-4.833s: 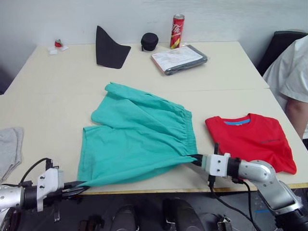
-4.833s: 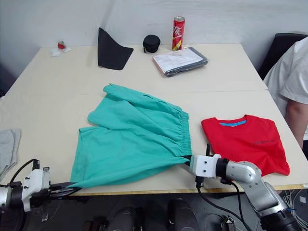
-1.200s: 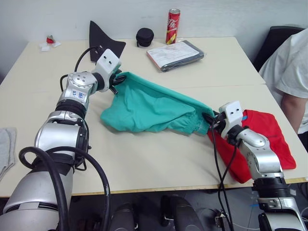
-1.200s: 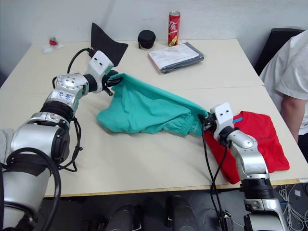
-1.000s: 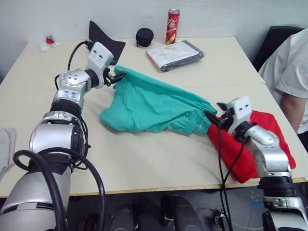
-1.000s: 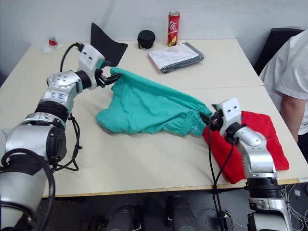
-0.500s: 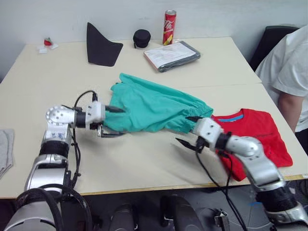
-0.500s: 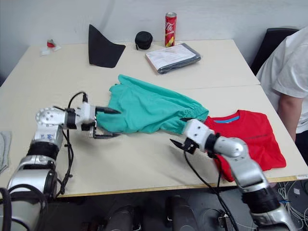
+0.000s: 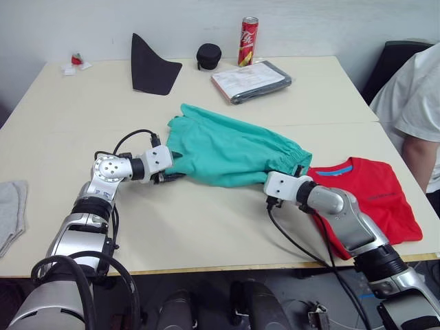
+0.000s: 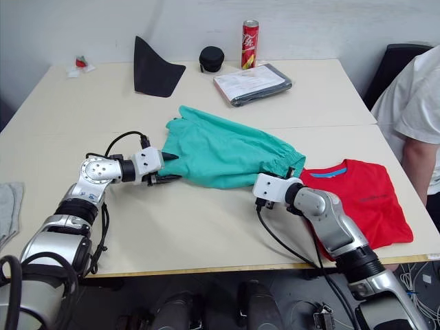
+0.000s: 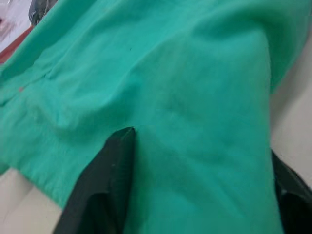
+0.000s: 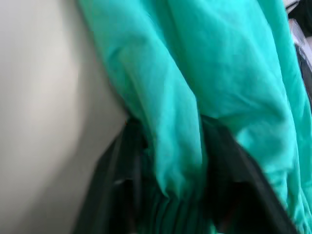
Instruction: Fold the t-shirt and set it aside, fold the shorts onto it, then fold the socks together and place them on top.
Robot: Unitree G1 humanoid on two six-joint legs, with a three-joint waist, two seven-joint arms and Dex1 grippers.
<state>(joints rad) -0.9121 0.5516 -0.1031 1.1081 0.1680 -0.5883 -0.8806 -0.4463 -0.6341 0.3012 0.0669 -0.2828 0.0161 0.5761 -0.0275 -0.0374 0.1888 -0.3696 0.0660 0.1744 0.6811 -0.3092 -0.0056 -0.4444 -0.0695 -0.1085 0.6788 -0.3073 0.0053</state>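
The teal-green shorts lie folded over in the middle of the table, waistband end toward the right. My left gripper is at their left edge, open, with the cloth edge between its fingers. My right gripper is at the near waistband corner, its fingers closing on a fold of the shorts. The red t-shirt lies folded at the right, with my right forearm over its left part. A grey sock lies at the table's far left edge.
At the back stand a black pointed fabric piece, a black round pouch, a red can and a wrapped flat packet. A person in a white shirt sits at the right by a black chair.
Half a second ago both grippers stood open just off the shorts' near edge. Both have moved in onto the cloth, and the right one is closing on the waistband corner.
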